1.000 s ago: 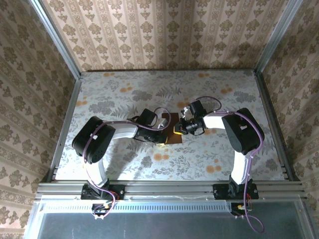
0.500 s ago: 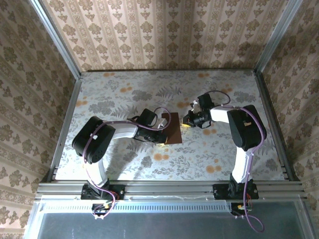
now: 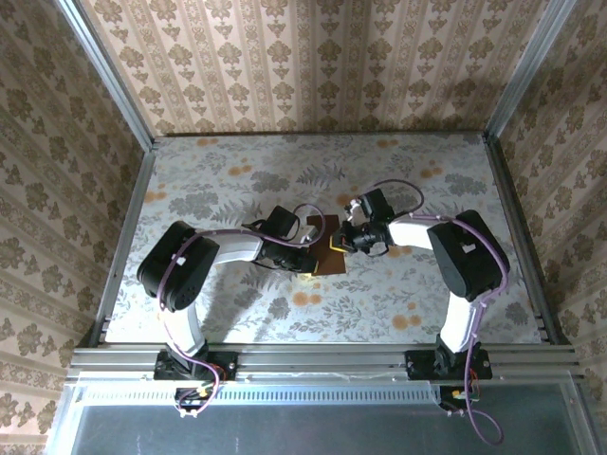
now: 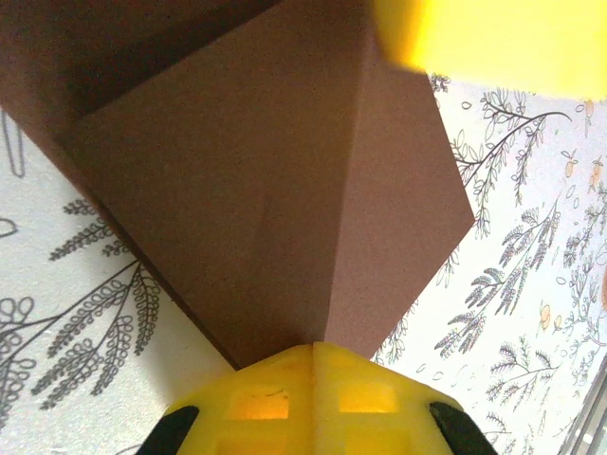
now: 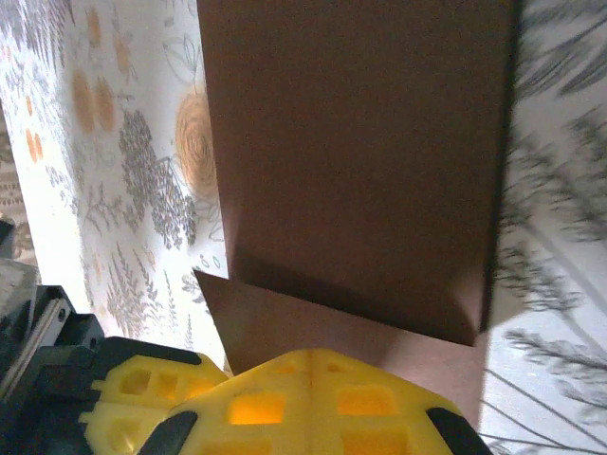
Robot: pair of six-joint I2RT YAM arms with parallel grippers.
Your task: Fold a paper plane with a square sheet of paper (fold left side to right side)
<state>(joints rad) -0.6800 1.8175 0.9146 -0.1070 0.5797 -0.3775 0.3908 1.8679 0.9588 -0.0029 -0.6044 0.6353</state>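
The dark reddish-brown square sheet of thin matte paper [image 3: 327,263] lies near the middle of the fern-printed worktop [image 3: 427,294], between the two arms, and it is no longer a flat square. In the left wrist view the sheet [image 4: 266,209] shows a sharp crease running from 12 o'clock down to the yellow fingertips, with angled faces to either side and a second layer showing underneath at 10 o'clock. In the right wrist view the sheet [image 5: 351,152] reads as one broad panel lying over another, with a small turned corner at 8 o'clock. The left hand [image 3: 305,270] sits at the paper's 7 o'clock corner with its fingers together, its tip [image 4: 313,355] resting on the paper's point, and it seems to be pressing rather than pinching. The right hand [image 3: 337,245] comes in from 3 o'clock, also with its fingers together, and its tip [image 5: 308,355] is at the upper, folded-over flap. By my reckoning the early folds are made and are being flattened. No slim pointed dart with a centre ridge is there yet, so the narrowing folds and the wings are left to do.
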